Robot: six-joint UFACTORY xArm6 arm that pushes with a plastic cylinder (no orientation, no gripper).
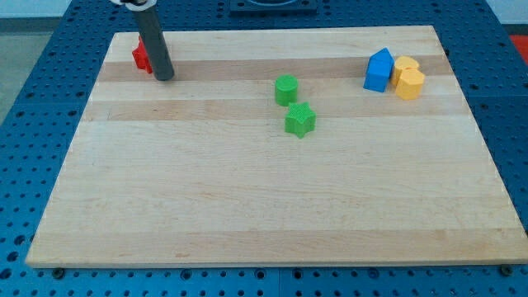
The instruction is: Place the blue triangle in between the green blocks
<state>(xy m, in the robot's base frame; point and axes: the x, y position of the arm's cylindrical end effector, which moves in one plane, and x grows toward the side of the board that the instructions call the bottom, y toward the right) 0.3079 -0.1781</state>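
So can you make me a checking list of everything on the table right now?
Surface: wooden board, flat, on a blue perforated table.
Job's things: blue triangle block, beside a blue cube, at the view's upper right; green round block and green star block near the middle, close together.
Clutter: two yellow blocks touching the blue ones; red block partly hidden behind the rod.
Tip: my tip beside the red block, far from the blue.
Cables: nothing seen.
Surroundings: dark blue fixture behind the board, red object at the right edge, grey area at the left edge.

Straight dark grey cylindrical rod, smooth matte surface, even thickness along its length, flat blunt my tip point(164, 78), pale whitish collar with a dark rim at its upper end
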